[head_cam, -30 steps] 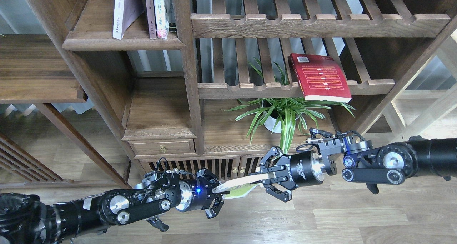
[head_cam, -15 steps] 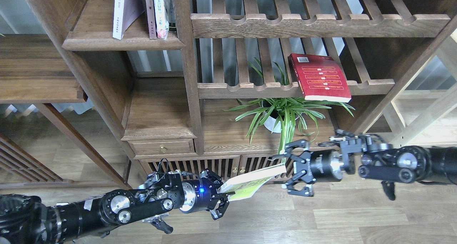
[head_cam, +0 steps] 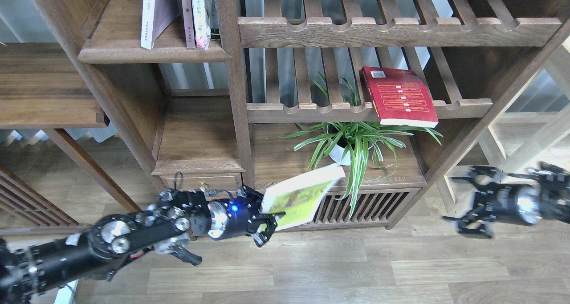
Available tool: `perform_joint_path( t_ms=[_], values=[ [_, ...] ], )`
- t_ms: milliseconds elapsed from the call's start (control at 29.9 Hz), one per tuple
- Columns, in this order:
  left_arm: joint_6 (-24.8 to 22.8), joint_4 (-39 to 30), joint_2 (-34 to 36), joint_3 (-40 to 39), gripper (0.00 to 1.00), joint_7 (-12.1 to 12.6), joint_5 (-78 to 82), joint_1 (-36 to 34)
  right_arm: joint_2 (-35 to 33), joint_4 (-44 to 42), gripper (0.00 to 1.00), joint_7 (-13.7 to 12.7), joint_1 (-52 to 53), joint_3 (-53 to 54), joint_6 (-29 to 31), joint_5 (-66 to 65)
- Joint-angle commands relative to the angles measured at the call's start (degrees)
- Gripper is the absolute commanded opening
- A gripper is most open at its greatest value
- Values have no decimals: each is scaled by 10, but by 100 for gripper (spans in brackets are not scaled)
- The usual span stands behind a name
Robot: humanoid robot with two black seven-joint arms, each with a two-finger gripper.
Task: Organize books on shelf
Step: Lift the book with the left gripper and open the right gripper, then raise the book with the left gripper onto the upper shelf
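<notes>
Books on the shelf: hand-over stage complete. The yellow-green book [head_cam: 299,196] is now carried by the left end effector [head_cam: 265,221] alone, its fingers pinching the lower left corner of the cover so that the book sticks out up and to the right, in mid-air in front of the low cabinet [head_cam: 369,206]. A second ago both end effectors gripped this book between them; half a second ago the right one had let go and stood just beside its free edge. The right end effector [head_cam: 467,206] has since withdrawn well to the right, blurred by motion, its fingers spread and holding nothing. The left arm has raised and tilted the book since the release.

The red book [head_cam: 398,97] lies flat on the slatted rack [head_cam: 369,110], overhanging its front rail above the potted plant [head_cam: 352,139], unmoved throughout. The pale book [head_cam: 153,12] stands leaning on the solid dark-brown shelf [head_cam: 153,54] at upper left, beside thinner volumes [head_cam: 196,14].

Judged from this, the left arm is positioned to lift its book toward that shelf, while the red book remains to be collected.
</notes>
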Motion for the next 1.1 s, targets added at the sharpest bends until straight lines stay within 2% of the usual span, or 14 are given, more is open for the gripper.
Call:
perform_joint_path(
  t_ms=[0,201,401,501,702,1070],
  values=[
    [-23,-43,46,-29,0,9,-8,0,-30,-28,100,0,-40,11,0,3],
    [-100,-117,140,-98,0,38,-47,0,-27,-72,100,0,-81,12,-11,40],
    [-199,-158,240,-165,0,44,-110,1,-25,-73,100,0,-107,12,-56,45],
    [-199,-175,295,-195,0,46,-147,1,-24,-79,100,0,-121,11,-66,45],
    [-199,-179,391,-275,0,69,-230,0,-11,-82,100,0,-151,11,-97,45],
    [-199,-179,521,-314,0,72,-355,-2,12,-94,100,0,-169,10,-117,45]
  ],
)
